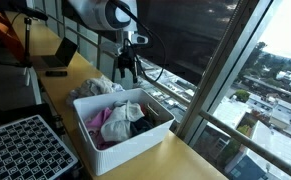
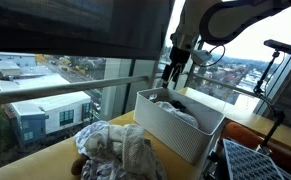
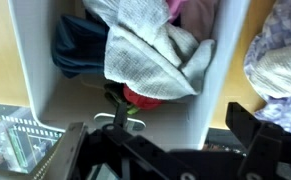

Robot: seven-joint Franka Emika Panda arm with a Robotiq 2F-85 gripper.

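2 fingers [image 3: 247, 125] spread open over white bin [image 3: 30, 60], grey cloth [image 3: 145, 55] half hiding possibly red garment [image 3: 145, 97]

Arm [image 1: 97, 10] is white and glossy, with thick rounded shells. A big round joint [image 1: 118, 14] has a dark circular end cap. In an exterior view the arm [image 2: 243, 14] shows the same white shells with dark seams at the joints. Gripper [image 1: 128, 78] is all black, matte, with a blocky body narrowing to two slim fingers; it looks the same in the other exterior view [image 2: 172, 80]. A thin black cable [image 2: 213, 55] loops loosely off the wrist. In the wrist view the gripper [image 3: 155, 135] shows black angular linkage bars, and the fingers [image 3: 253, 128] have flat, hard edges. Markings are too small to tell.
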